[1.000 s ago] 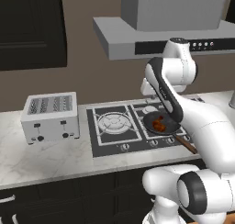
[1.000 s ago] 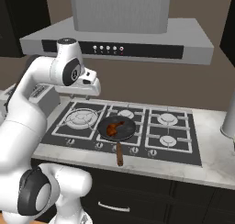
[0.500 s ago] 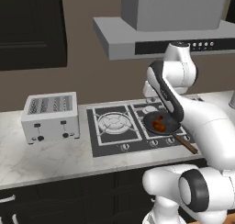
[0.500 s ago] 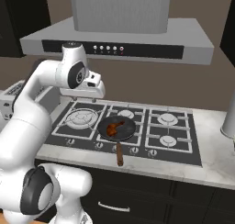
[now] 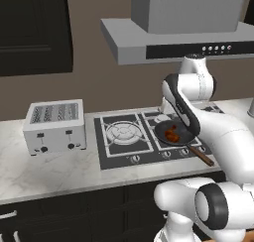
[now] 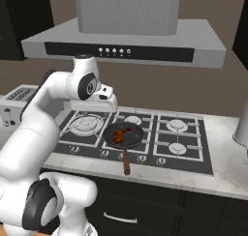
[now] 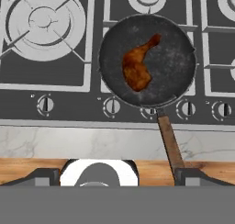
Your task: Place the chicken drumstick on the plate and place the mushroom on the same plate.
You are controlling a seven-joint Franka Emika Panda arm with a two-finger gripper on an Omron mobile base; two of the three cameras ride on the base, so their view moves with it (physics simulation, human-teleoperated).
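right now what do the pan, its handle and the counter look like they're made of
The pan looks like dark metal with a matte, slightly speckled surface, perhaps cast iron or non-stick; the look leaves that open. Its handle is brown with faint grain, so probably wood. The counter is pale with grey veins and a smooth finish, like polished marble or a stone imitation.
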